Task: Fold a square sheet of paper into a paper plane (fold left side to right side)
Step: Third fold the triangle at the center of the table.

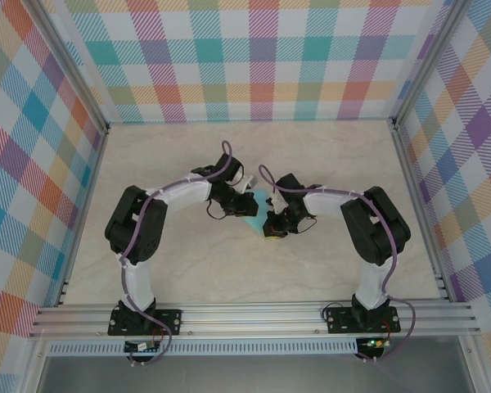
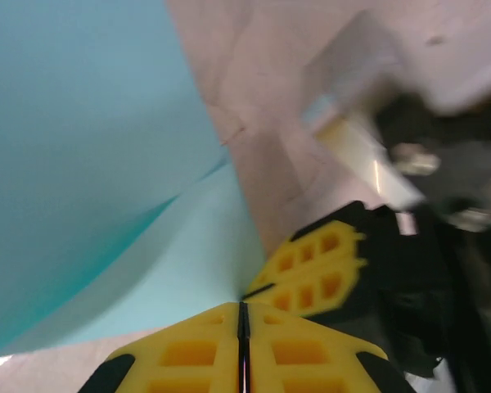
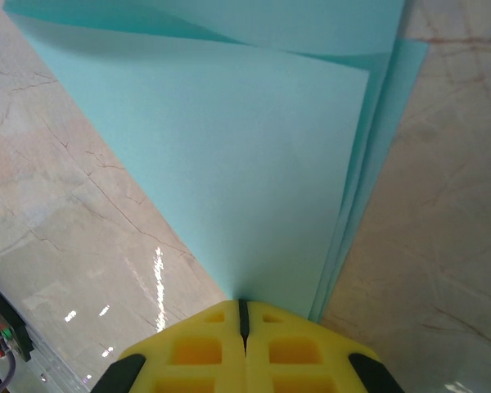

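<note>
The square sheet of paper (image 1: pixel 252 218), plain light turquoise and folded into layers that narrow to a point, lies mid-table between both arms. In the left wrist view a raised, curved flap of paper (image 2: pixel 106 164) runs down into my left gripper (image 2: pixel 244 307), whose yellow jaws are closing on it. The right gripper's yellow fingers (image 2: pixel 315 270) sit right beside those tips. In the right wrist view the paper (image 3: pixel 245 164) lies flat, and its pointed end disappears under my shut right gripper (image 3: pixel 243 304). From above, the left gripper (image 1: pixel 260 214) and right gripper (image 1: pixel 270 232) meet at the paper.
The tabletop (image 1: pixel 180 262) is pale marble. Plaid walls (image 1: pixel 254 57) stand on three sides with aluminium rails (image 1: pixel 254 315) along the near edge. Both arms bend inward over the table's middle.
</note>
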Tool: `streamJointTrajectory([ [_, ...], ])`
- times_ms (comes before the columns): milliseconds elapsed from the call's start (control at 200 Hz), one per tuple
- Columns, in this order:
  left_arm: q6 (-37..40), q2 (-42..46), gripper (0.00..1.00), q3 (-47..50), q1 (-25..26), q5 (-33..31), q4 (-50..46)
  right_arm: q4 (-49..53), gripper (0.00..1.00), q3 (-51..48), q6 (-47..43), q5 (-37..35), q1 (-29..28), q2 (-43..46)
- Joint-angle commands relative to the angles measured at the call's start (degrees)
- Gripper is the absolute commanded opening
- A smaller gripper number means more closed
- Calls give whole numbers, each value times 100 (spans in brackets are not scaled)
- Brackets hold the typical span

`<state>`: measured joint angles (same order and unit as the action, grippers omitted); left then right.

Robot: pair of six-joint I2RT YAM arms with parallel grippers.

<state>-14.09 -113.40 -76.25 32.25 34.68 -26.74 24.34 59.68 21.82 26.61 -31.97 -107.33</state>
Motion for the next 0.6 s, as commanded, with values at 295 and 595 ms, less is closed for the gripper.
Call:
streamJointTrajectory([
  [295,-90,-772,9,-220,-43,-760,-235,707,0,-362,-105,-525,-83,-259],
  [595,-113,-955,8,-178,-61,-979,-261,706,0,-846,-50,-657,-83,35],
])
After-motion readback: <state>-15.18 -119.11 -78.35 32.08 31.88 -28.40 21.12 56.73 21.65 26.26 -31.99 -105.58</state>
